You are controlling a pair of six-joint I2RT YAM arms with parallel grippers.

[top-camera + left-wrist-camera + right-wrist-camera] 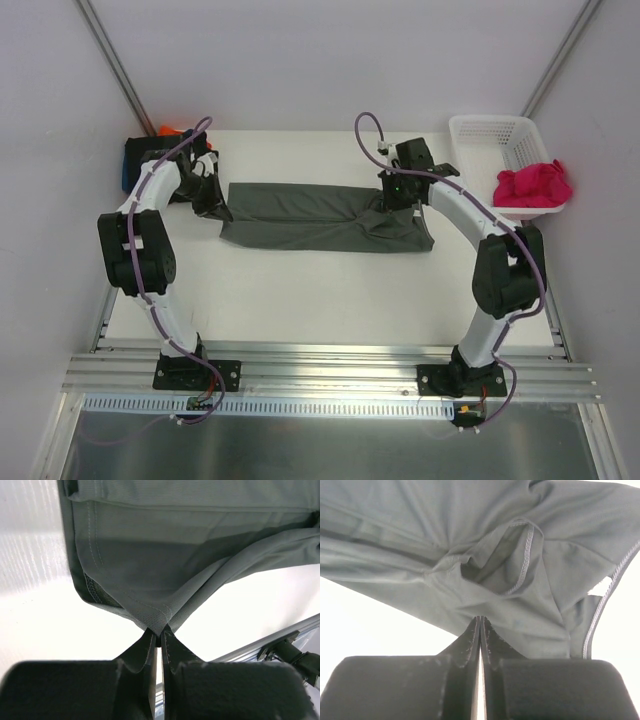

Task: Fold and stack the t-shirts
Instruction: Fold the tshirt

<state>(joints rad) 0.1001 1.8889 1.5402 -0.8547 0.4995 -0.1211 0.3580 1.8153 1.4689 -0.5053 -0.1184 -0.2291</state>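
White tabletop (330, 300) between pale walls carries a dark grey t-shirt (310, 215), folded into a long band. At its left corner the left gripper (159, 635) is clamped tight; the right gripper (480, 622) is shut empty above its right end. At far right, a white lattice basket (490, 130) holds 1 magenta-pink t-shirt (533, 185).

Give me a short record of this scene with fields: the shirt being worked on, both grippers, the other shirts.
shirt in work: dark grey t-shirt, lying as a long strip across the table
left gripper: shut on a corner at the strip's left end
right gripper: shut, empty, above the strip's right end
pink t-shirt: draped over the rim of the white basket
other shirts: dark pile at the far left corner, some orange behind
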